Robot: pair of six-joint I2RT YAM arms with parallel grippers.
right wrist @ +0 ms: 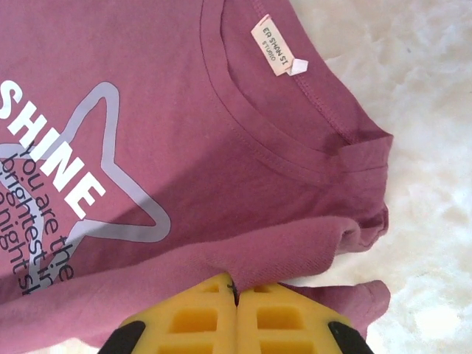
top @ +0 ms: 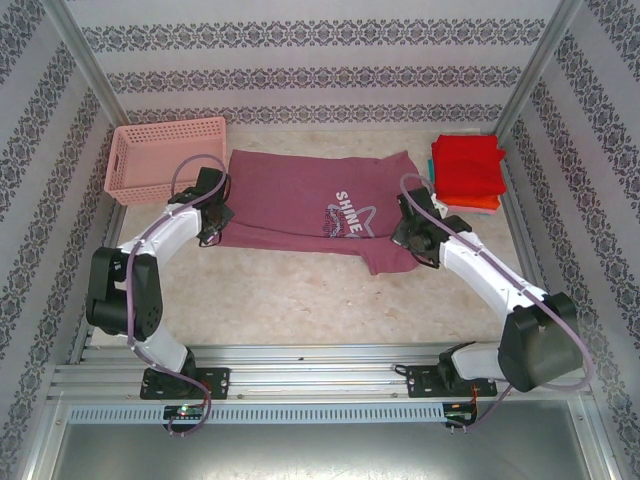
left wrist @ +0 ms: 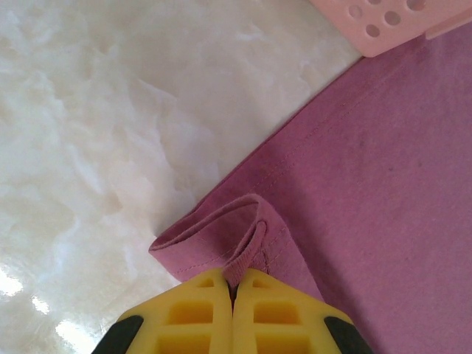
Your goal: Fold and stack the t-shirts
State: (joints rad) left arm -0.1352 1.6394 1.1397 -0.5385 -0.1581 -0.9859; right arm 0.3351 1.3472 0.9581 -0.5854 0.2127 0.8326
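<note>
Right now I'm starting the first fold of the maroon-plum cloth t-shirt with the white SHINE star print (top: 290, 195), which lies flat mid-table. My left gripper (left wrist: 233, 284), arm stretched toward eleven o'clock, is clamped on its hem corner. My right gripper (right wrist: 236, 289), stretched toward one o'clock, pinches bunched cloth beside the collar. Next, I judge, both must lift together and carry that edge toward twelve.

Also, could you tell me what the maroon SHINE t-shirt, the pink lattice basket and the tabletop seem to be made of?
Maroon short-sleeved t-shirt: soft matte knit, probably cotton jersey; stitched neckband and hems. Pink lattice basket: smooth moulded plastic; regular holes. Tabletop: glossy marble-look, showing glare; stone or laminate, unclear.
</note>
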